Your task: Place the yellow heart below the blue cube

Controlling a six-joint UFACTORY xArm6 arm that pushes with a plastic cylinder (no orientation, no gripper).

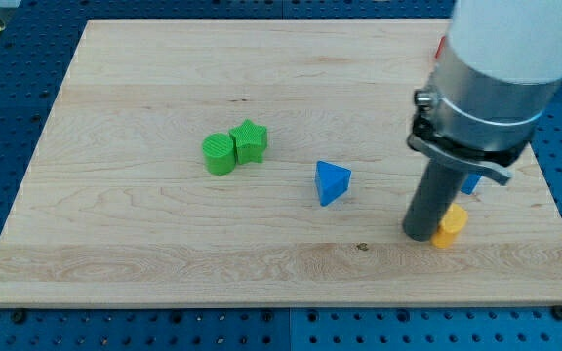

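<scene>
The yellow heart [450, 226] lies at the view's lower right, partly hidden behind my rod. My tip [421, 234] rests on the board, touching the heart's left side. The blue cube [472, 182] is just above the heart, mostly hidden by the rod and its clamp; only a small blue sliver shows.
A blue triangular block [332, 182] lies left of my tip near the board's middle. A green cylinder [220, 154] and a green star [250, 141] touch each other at the view's centre left. The wooden board [164, 253] ends close to the right of the heart. A red object [441, 46] peeks out at the top right.
</scene>
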